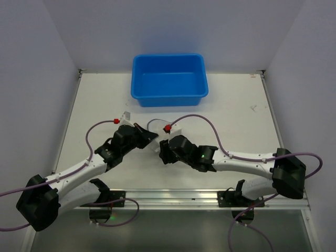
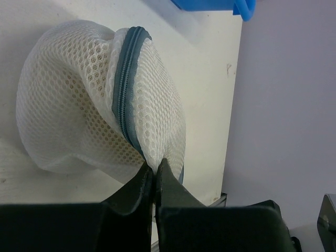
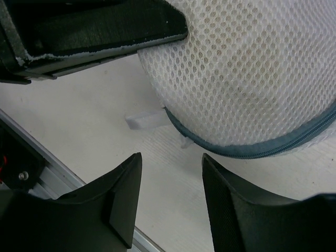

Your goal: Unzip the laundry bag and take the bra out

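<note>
The laundry bag (image 1: 156, 126) is a white mesh dome with a grey-blue zip (image 2: 123, 100) around its rim, held up over the table's middle between both grippers. My left gripper (image 2: 155, 165) is shut on a fold of the bag's mesh beside the zip; in the top view the left gripper (image 1: 151, 137) is at the bag's near-left side. My right gripper (image 3: 170, 156) is open and empty, just in front of the bag (image 3: 247, 68), near the zip (image 3: 262, 152) and a small white tab (image 3: 144, 119). The bra is hidden inside; only a beige tint shows through the mesh.
A blue rectangular tub (image 1: 169, 79) stands at the back of the table, behind the bag. A metal rail (image 1: 173, 197) runs along the table's near edge, close under the right gripper. Grey walls enclose the left, right and back.
</note>
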Controlling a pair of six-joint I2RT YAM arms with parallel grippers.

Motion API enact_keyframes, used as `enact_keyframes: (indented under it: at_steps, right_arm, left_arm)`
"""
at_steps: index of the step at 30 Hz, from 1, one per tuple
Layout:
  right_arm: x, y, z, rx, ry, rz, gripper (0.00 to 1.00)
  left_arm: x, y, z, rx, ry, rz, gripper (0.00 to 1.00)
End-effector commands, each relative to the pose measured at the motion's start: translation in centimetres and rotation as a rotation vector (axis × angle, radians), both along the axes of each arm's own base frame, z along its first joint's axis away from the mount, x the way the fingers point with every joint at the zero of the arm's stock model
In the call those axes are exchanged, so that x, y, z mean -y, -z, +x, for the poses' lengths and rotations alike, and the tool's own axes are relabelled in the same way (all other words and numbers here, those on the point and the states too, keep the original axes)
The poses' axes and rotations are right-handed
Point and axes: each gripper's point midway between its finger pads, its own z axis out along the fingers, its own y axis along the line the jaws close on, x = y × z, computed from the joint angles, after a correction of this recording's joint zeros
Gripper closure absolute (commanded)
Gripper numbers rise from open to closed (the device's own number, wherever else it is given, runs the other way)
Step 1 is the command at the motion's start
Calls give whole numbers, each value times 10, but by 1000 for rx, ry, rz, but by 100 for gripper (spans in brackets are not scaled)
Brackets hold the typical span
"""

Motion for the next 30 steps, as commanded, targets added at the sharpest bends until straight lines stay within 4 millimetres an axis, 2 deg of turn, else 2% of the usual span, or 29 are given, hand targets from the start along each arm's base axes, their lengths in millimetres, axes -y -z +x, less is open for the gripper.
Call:
enact_keyframes:
  at_steps: [1, 8, 12, 18, 21, 24, 25, 27, 30]
  right_arm:
    - [-12, -29, 22, 97, 69, 66, 49]
    - [-10, -27, 38, 158, 125, 32, 55]
    - [-10, -19, 40, 157, 130, 11, 59]
    - [-9, -27, 48, 207, 156, 34, 69]
    - [-7, -30, 50, 223, 162, 29, 76]
    - [-4, -29, 49, 232, 148, 6, 95]
    - [1, -29, 49, 244, 147, -21, 100]
    - [9, -27, 51, 256, 153, -52, 100]
    - [34, -21, 48, 250, 146, -112, 100]
  left_arm:
    - [2, -35, 11, 60, -37, -70, 100]
    - [3, -38, 11, 59, -34, -81, 100]
    - [4, -36, 9, 51, -29, -84, 100]
    - [5, -36, 9, 53, -23, -84, 100]
    - [5, -33, 8, 51, -18, -76, 100]
    - [3, -28, 7, 47, -18, -63, 100]
    - [1, -26, 6, 46, -17, -51, 100]
    - [-2, -24, 7, 56, -22, -28, 100]
    - [-7, -18, 7, 56, -20, 22, 100]
